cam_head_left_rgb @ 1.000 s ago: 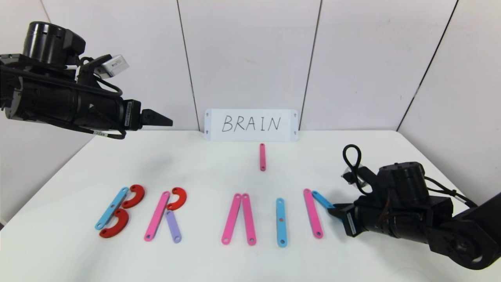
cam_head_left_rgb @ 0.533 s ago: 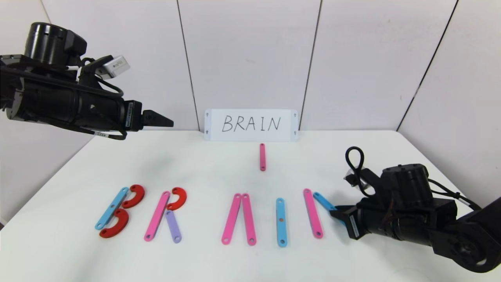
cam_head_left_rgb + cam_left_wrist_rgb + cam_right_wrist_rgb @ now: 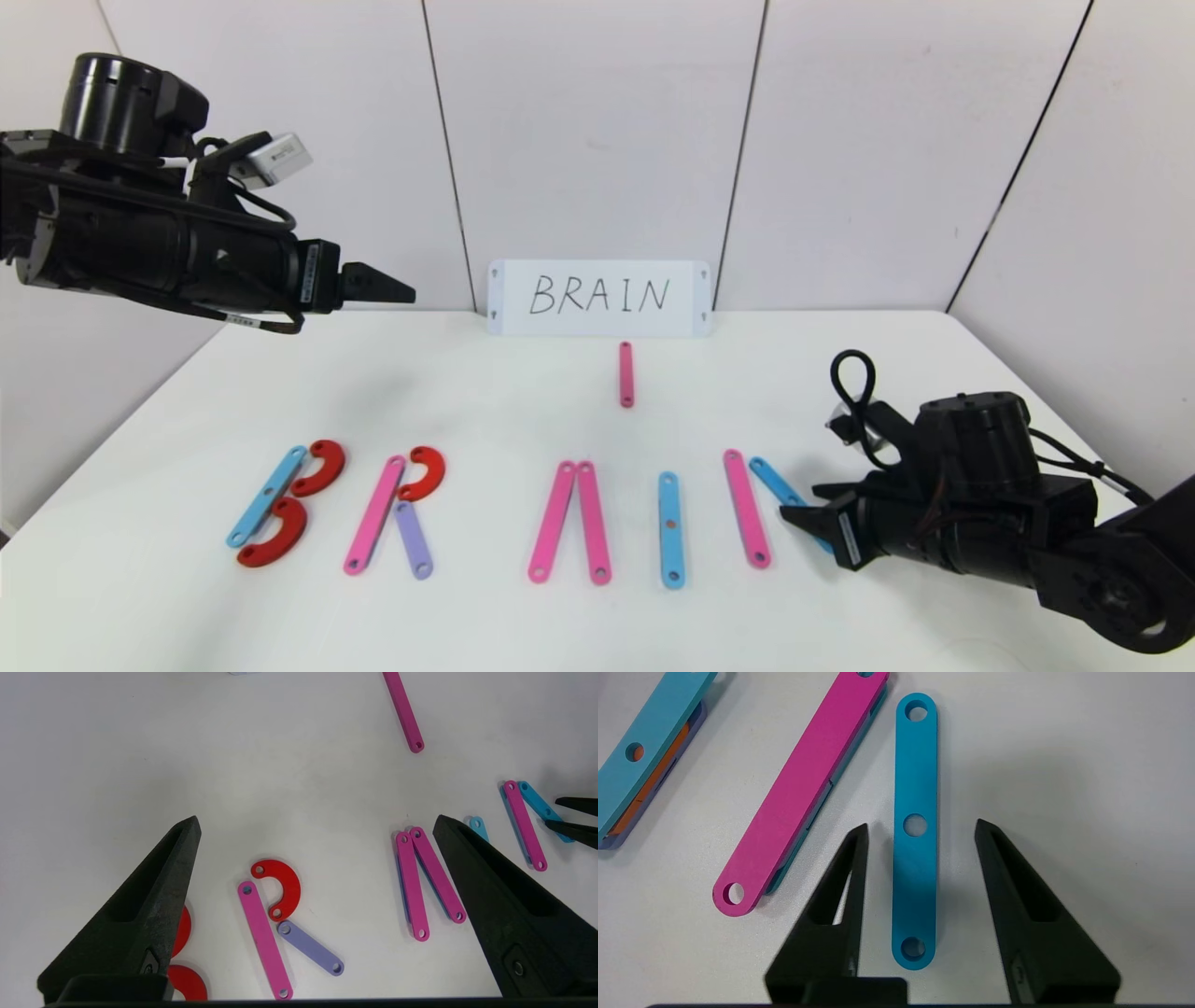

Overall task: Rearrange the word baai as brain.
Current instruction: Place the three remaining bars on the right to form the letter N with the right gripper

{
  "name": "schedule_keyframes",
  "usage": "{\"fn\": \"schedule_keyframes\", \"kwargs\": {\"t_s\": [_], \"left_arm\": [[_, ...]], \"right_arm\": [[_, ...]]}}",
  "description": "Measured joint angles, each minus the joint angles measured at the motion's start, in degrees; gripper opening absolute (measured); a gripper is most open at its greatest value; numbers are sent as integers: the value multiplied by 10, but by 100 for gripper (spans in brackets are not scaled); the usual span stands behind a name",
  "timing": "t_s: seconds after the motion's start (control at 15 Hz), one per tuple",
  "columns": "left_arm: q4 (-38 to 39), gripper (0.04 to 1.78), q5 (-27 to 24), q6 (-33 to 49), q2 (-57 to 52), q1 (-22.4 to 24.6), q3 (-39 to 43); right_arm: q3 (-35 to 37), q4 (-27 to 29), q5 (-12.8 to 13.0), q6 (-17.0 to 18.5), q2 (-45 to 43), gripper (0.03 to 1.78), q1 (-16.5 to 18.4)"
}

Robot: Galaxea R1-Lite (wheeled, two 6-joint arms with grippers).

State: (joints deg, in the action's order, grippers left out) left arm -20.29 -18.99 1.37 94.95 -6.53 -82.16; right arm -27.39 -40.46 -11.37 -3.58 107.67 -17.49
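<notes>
The plastic letters lie in a row on the white table (image 3: 523, 401). B is a blue strip (image 3: 266, 496) with two red curves (image 3: 322, 467). R is a pink strip (image 3: 373, 515), a red curve (image 3: 425, 472) and a purple strip (image 3: 412, 539). Two pink strips (image 3: 571, 521) meet at their tops. A single blue strip (image 3: 670, 529) follows. At the right end lie a pink strip (image 3: 747, 509) and a short blue strip (image 3: 770, 478). My right gripper (image 3: 794, 511) is open low over the short blue strip (image 3: 915, 788), which lies flat between its fingers (image 3: 852, 858), untouched. My left gripper (image 3: 401, 291) is open (image 3: 316, 818), raised at the far left.
A white card (image 3: 599, 297) with handwritten BRAIN stands at the back wall. A loose pink strip (image 3: 625, 373) lies in front of it, also in the left wrist view (image 3: 404, 714). Wall panels enclose the table at the back and on the right.
My right arm has drawn back slightly to the right, uncovering more of the short blue strip. The left arm and the other pieces have not moved.
</notes>
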Motion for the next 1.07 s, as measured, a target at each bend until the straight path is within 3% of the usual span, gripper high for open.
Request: {"fn": "schedule_keyframes", "kwargs": {"t_s": [0.2, 0.4, 0.87, 1.07], "left_arm": [[0, 174, 0, 0, -1, -2, 1], [1, 174, 0, 0, -1, -3, 3], [1, 174, 0, 0, -3, -6, 4], [1, 174, 0, 0, -3, -7, 4]], "right_arm": [[1, -2, 0, 1, -1, 138, 5], [-1, -2, -1, 3, -5, 166, 12], [-51, 14, 7, 9, -12, 173, -3], [-92, 47, 42, 10, 1, 173, -32]]}}
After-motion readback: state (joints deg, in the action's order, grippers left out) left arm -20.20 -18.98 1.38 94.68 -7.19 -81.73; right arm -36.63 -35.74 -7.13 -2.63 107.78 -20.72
